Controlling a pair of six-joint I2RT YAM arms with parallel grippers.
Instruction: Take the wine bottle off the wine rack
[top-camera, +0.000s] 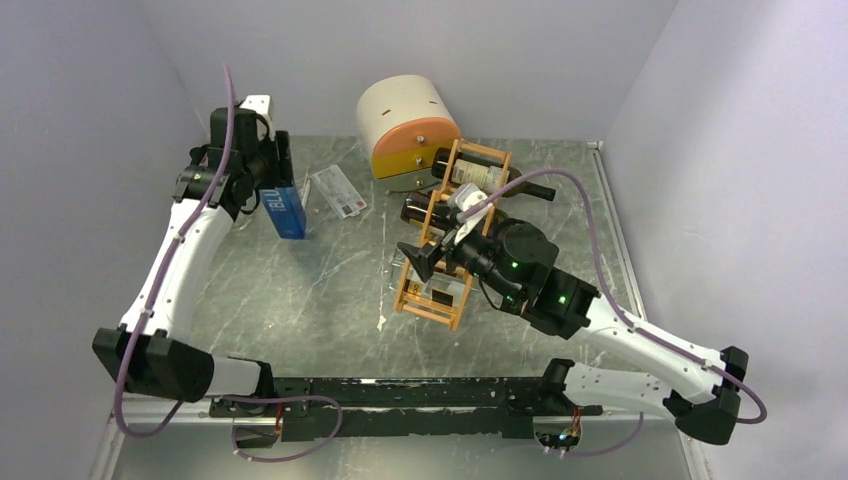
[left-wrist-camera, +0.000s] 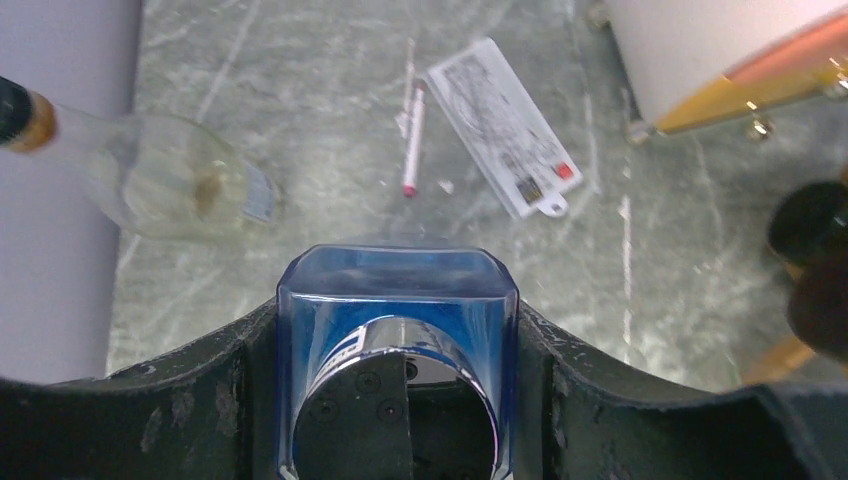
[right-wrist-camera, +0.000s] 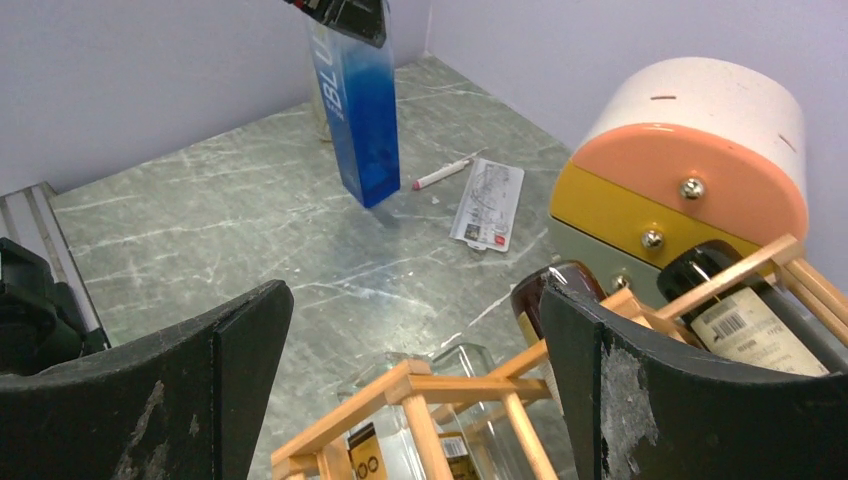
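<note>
Wine rack (right-wrist-camera: 470, 387) sits below the wide-open right gripper (right-wrist-camera: 410, 310); left gripper (left-wrist-camera: 397, 340) clamps the blue bottle (top-camera: 288, 212) (lettered "BLU").

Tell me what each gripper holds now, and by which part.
The left gripper holds the blue bottle by its top, around the shoulder below the chrome cap. The right gripper, open over the wine rack, holds nothing.
</note>
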